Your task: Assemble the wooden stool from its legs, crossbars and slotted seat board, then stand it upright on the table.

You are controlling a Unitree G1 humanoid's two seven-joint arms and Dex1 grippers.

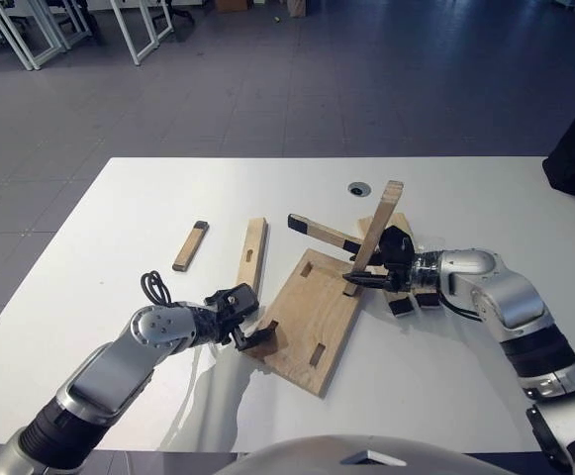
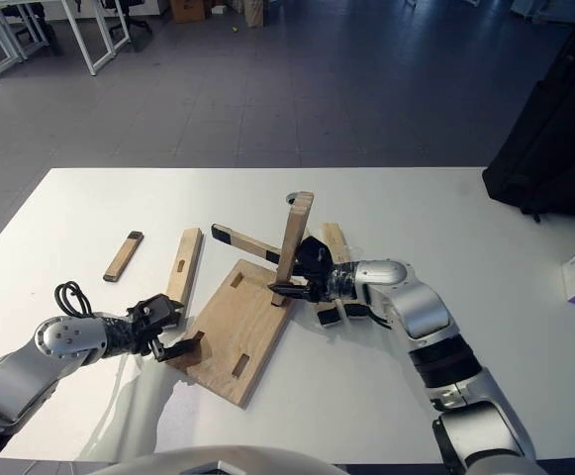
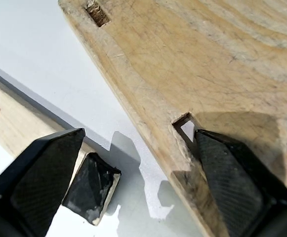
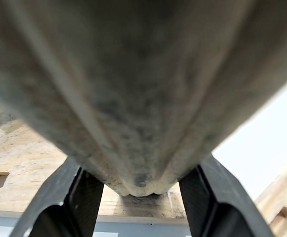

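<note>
Early stage, with just one crossbar seated in the held leg, by my judgement.

- Left gripper [image 1: 249, 336] is at the seat board's [image 1: 312, 317] near-left edge. The claw is wide, straddling the edge by a slot, not clamped.
- The board lies on the table, and the three slots that show stand empty.
- At the board's far-right edge, the right gripper [image 1: 374, 280] is clamped on a leg [image 1: 378, 223], held steeply tilted with its foot at the board.
- Beyond the board lie a slotted bar [image 1: 251, 253] and a short piece [image 1: 190, 245] — loose, both left to fit.
</note>
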